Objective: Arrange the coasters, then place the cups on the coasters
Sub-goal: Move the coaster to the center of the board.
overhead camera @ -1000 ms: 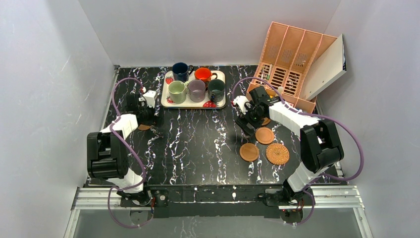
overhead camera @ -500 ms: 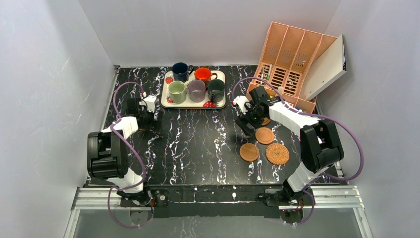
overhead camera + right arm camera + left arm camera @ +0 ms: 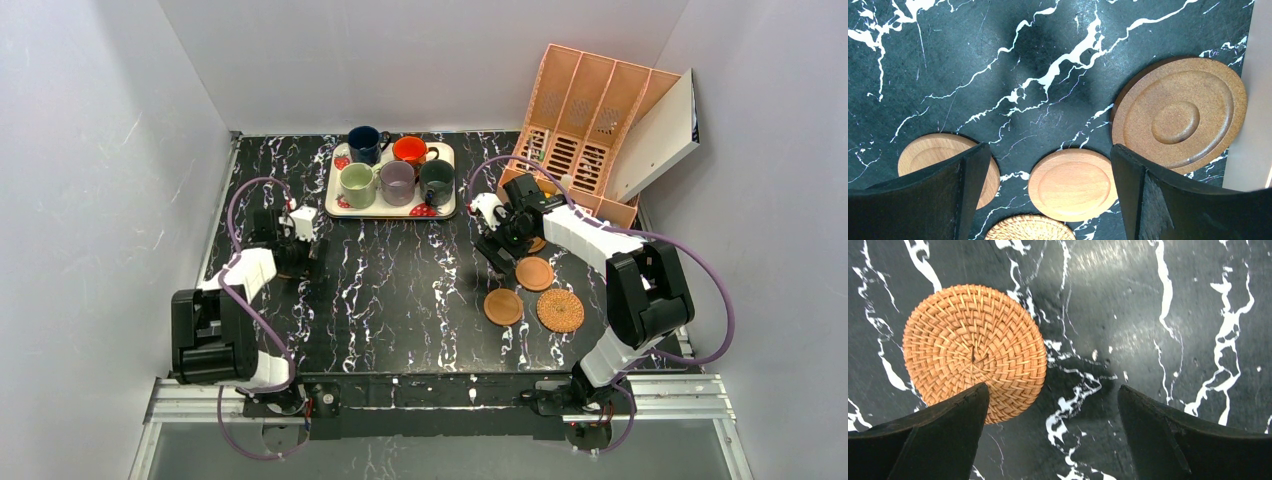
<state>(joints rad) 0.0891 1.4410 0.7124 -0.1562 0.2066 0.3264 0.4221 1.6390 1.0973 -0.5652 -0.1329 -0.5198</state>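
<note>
Five cups stand on the white tray (image 3: pixel 336 206) at the back: navy (image 3: pixel 365 142), orange-red (image 3: pixel 409 150), pale green (image 3: pixel 356 184), mauve (image 3: pixel 396 183), dark grey-green (image 3: pixel 436 182). At the right lie two smooth coasters (image 3: pixel 534 273) (image 3: pixel 503 306), a wicker coaster (image 3: pixel 560 310) and a ringed brown coaster (image 3: pixel 1180 112). My right gripper (image 3: pixel 1048 150) hangs open above them, with one smooth coaster (image 3: pixel 1073 183) below its gap. My left gripper (image 3: pixel 1053 391) is open over a second wicker coaster. Its left finger (image 3: pixel 948 430) overlaps the edge of that coaster (image 3: pixel 973 352).
A peach slotted file organiser (image 3: pixel 580 120) lies tilted at the back right with a white board (image 3: pixel 655 125) leaning on it. Grey walls close in the left, back and right sides of the black marble table (image 3: pixel 400 290).
My left gripper has moved toward the near edge and now hangs over the left wicker coaster, covering it from above. The right arm has stayed still.
</note>
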